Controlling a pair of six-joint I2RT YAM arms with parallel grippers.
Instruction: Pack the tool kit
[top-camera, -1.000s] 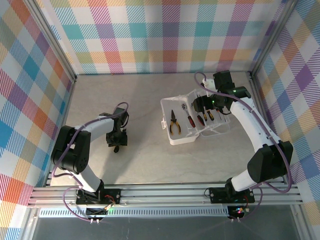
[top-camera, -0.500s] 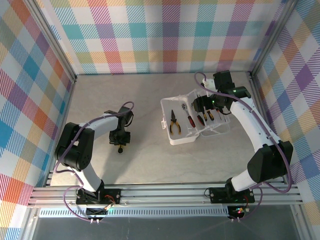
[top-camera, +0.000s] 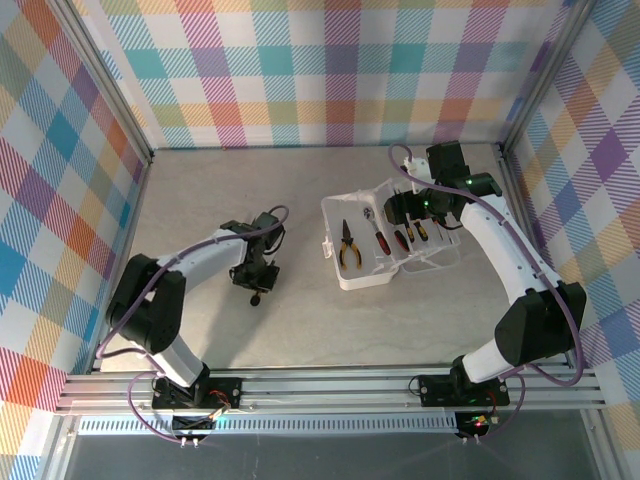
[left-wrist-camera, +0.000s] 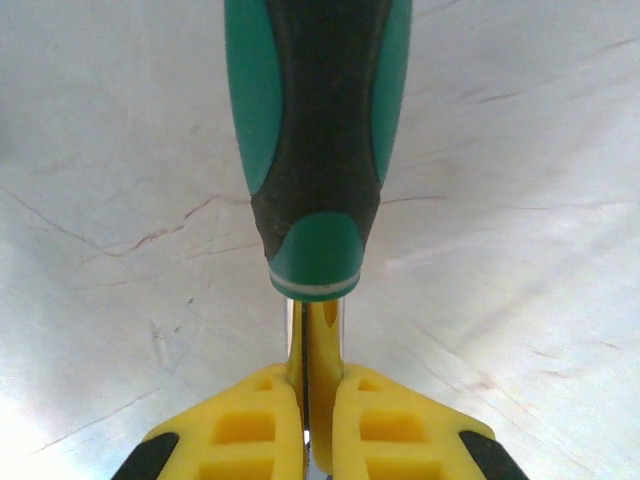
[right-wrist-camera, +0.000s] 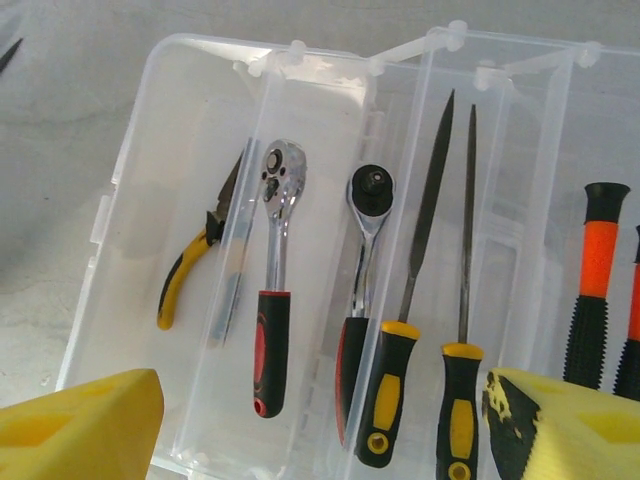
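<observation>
— What's on the grey tabletop right now?

— The biggest thing is the clear case. It lies open right of the middle, in front of the right arm.

— And the arms?

— The right pincer hangs over the far side of the case. Its yellow pads stand wide apart with nothing between them. The left pincer is out over bare tabletop, well to the left of the case.

— Is the left one holding something?

— Yes, its pads are clamped tight on the metal shaft of the green-handled screwdriver, just below the handle. I can't tell whether the screwdriver touches the tabletop.

— What's inside the case?

— In the right wrist view, the yellow-handled pliers sit in one compartment. In the next is a red-handled ratchet, and past a wall is a second ratchet. Beside those are two slim files with yellow-and-black handles. An orange-handled screwdriver is at the far edge.
</observation>
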